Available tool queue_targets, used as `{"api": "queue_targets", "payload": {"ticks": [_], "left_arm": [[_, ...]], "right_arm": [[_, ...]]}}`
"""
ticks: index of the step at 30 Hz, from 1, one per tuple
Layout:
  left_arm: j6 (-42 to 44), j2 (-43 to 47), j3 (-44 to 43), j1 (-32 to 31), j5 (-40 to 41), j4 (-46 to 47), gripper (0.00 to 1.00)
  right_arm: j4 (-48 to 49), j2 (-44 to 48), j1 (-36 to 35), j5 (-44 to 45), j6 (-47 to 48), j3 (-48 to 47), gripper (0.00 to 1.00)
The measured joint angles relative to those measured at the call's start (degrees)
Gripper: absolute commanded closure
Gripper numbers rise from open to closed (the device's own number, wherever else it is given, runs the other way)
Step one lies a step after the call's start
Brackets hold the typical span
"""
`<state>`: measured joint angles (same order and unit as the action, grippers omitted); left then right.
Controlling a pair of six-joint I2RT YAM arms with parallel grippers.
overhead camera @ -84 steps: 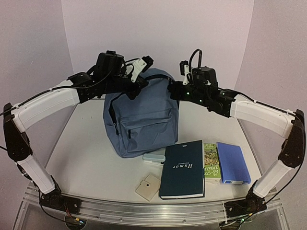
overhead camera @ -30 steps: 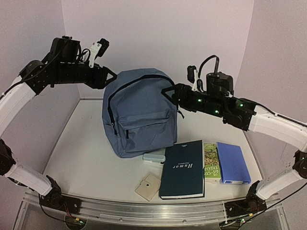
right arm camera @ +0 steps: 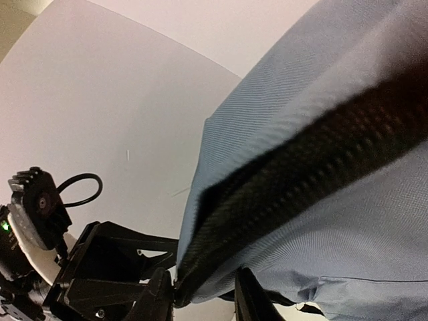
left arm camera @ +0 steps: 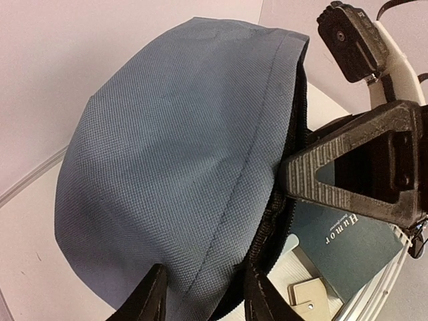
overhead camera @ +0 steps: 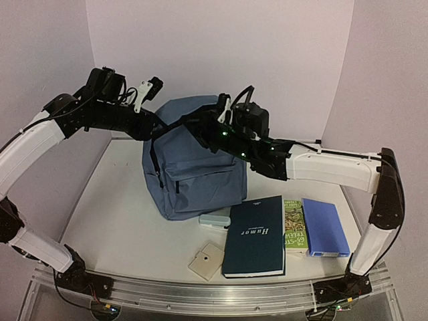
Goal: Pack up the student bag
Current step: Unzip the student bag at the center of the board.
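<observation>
From above, the backpack stands upright at the back of the table. The left gripper and the right gripper sit side by side at its top left shoulder, both equally near. Its zip edge runs across the top between them.

In the left wrist view, the rim fold of the backpack fills the gap between the left gripper's jaws. I cannot tell whether they pinch it firmly.

In the right wrist view, the black zip edge slants down into the right gripper's narrow jaws, which are still closing on it. Parting the rim probably means pulling crosswise to that edge.
</observation>
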<state>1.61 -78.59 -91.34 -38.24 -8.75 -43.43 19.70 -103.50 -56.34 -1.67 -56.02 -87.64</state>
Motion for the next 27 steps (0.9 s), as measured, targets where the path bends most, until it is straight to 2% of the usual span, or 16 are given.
{"api": "queue_targets", "payload": {"ticks": [3,7,12,19,23,27], "left_arm": [[-0.02,0.01,0.25,0.00,-0.15,0.15,0.57],[-0.07,0.02,1.05,0.00,-0.14,1.17,0.53],[0.00,0.02,1.83,0.00,0.25,2.05,0.52],[0.00,-0.27,2.33,0.00,1.99,3.13,0.65],[0.08,-0.31,3.05,0.00,3.03,3.89,0.78],[0.40,-0.35,3.54,0.00,3.82,4.09,0.86]], "right_arm": [[-0.10,-0.22,0.00,0.49,-0.17,0.01,1.00],[0.63,0.15,-0.21,0.94,0.17,1.55,1.00],[0.93,3.06,-1.15,2.48,0.32,8.31,1.00],[3.12,7.30,-2.90,3.60,-0.89,17.88,1.00],[6.04,8.00,-3.66,3.67,-3.11,23.24,0.99],[7.68,8.06,-4.96,3.77,-5.41,28.08,0.98]]}}
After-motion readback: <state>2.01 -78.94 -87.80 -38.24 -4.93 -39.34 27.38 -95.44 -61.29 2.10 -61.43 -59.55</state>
